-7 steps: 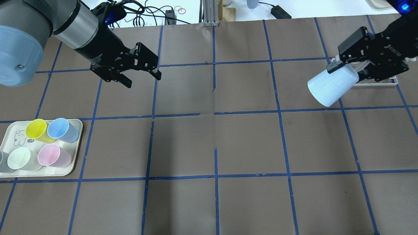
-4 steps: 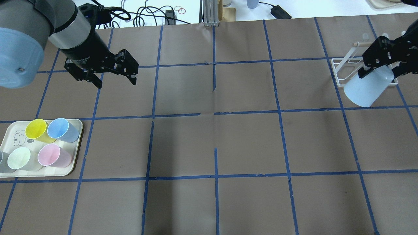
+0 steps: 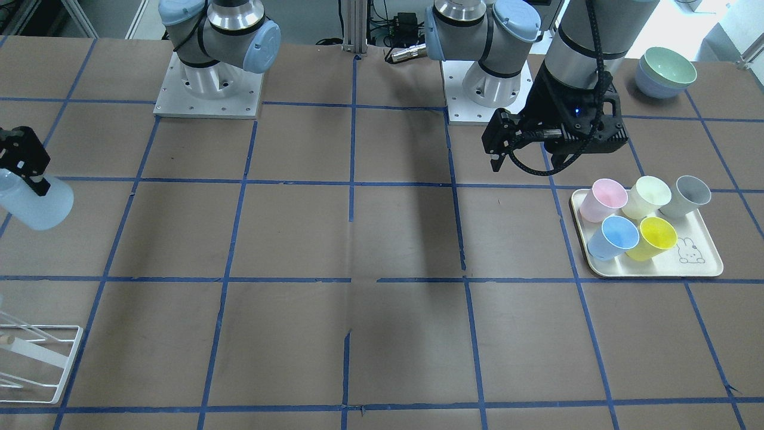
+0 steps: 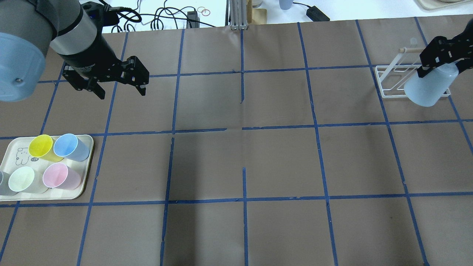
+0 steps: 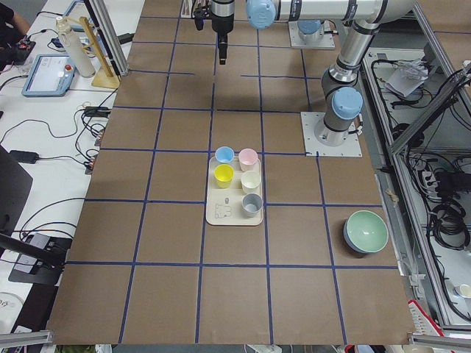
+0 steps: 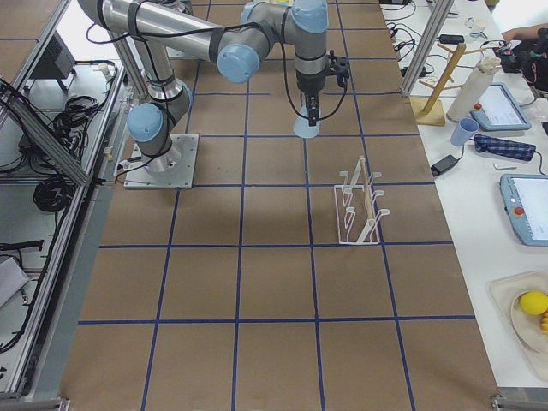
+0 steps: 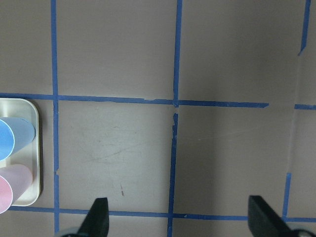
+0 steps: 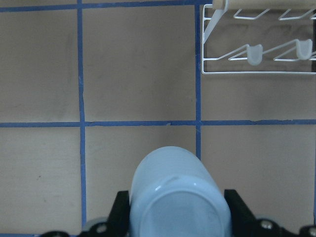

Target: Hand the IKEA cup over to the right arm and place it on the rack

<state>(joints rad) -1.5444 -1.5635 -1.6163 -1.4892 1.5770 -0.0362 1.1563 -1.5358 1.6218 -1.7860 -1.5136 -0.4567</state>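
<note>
My right gripper (image 4: pixel 435 70) is shut on the pale blue IKEA cup (image 4: pixel 424 90), holding it by the base with the mouth pointing down, above the table. The cup also shows in the front view (image 3: pixel 36 203) and between the fingers in the right wrist view (image 8: pixel 177 195). The white wire rack (image 4: pixel 391 68) stands just beyond and left of the cup; in the right wrist view it is ahead at the upper right (image 8: pixel 253 54). My left gripper (image 4: pixel 122 92) is open and empty over the far left of the table.
A cream tray (image 4: pixel 48 195) at the near left holds yellow, sky-blue (image 4: pixel 68 146), pink, pale green and grey cups. Stacked bowls (image 3: pixel 665 71) sit beside the left arm's base. Cables and gear lie beyond the table's far edge.
My right gripper has carried the cup right and farther, up to the rack, keeping it mouth-down. My left gripper has drawn back to the left, still open.
</note>
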